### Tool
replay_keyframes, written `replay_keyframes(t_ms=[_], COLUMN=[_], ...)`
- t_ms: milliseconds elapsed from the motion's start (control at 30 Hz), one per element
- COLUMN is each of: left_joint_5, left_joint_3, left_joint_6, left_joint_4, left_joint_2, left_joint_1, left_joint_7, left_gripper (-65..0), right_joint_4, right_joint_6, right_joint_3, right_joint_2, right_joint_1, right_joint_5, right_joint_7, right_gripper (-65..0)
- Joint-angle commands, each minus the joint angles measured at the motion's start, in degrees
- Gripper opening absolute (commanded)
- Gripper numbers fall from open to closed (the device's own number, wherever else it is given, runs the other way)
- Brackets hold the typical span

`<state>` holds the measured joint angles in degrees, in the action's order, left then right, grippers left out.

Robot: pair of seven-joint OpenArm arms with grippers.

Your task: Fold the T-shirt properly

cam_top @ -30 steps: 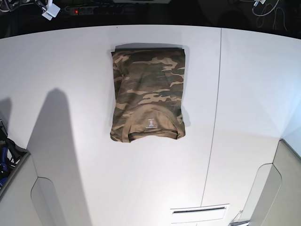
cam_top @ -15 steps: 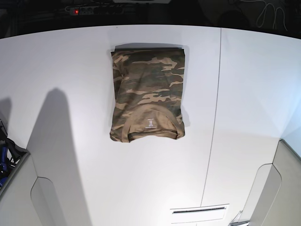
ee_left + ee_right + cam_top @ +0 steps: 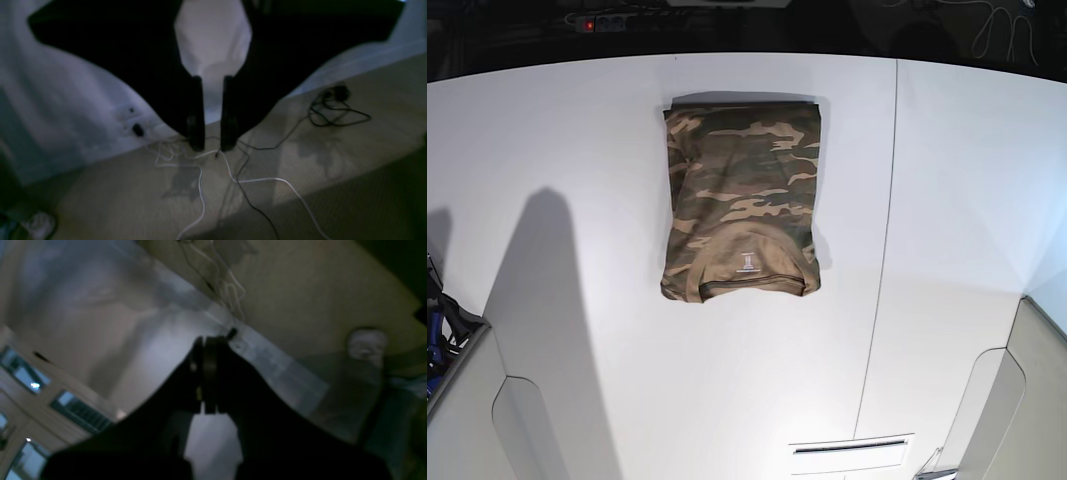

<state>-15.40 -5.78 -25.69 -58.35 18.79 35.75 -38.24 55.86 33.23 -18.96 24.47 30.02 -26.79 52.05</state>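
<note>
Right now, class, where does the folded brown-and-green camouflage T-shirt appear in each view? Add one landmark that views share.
Base: the T-shirt, upper centre.
Left wrist: not in it.
Right wrist: not in it.
Shared landmark, both wrist views: thin white cable on the floor.

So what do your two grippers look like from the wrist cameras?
The left gripper shows two black jaws, broad above, tapering to narrow, blunt tips. The right gripper is black too, but blurred; I can't make out any markings.

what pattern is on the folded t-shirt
Camouflage in brown, tan and olive green on the T-shirt; best seen in the base view.
</note>
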Motion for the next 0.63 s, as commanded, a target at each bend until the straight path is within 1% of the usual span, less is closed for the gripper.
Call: replay_keyframes(t_ms=[0,167,300,467,600], left_joint_5=[1.0,1.5,1.5,1.3,1.3], left_joint_3=[-0.4,-5.1,-9.6,-11.5,-11.5], left_joint_6=[-0.3,-0.2,-0.2,-0.2,-0.2], left_joint_4=[1.7,9.7,11.2,11.2,11.2], left_joint_2=[0.0,-0.2,-0.4,-2.2,-3.7], left_joint_1=[0.3,-4.2,-6.1,-7.2,-7.6], left_joint_7=[-0.5,-0.8,-0.7,-0.7,-0.7], left_gripper=[-55.3,-55.3,-55.3,-55.3,-55.3], right_joint_4=[-1.1,-6.2,-7.3,-7.3,-7.3], right_joint_6=[0.4,0.3,0.1,0.0,-0.1], right_joint_3=[0.1,0.1,0.1,0.1,0.1], right_joint_2=[-0.2,-3.6,-5.1,-5.6,-5.6], right_joint_1=[0.0,-2.3,-3.2,-3.7,-4.5], right_joint_5=[0.8,3.9,3.9,4.2,6.3], right_joint_7=[0.6,0.4,0.2,-0.7,-1.8], right_gripper=[-65.0,-65.0,-65.0,-65.0,-65.0])
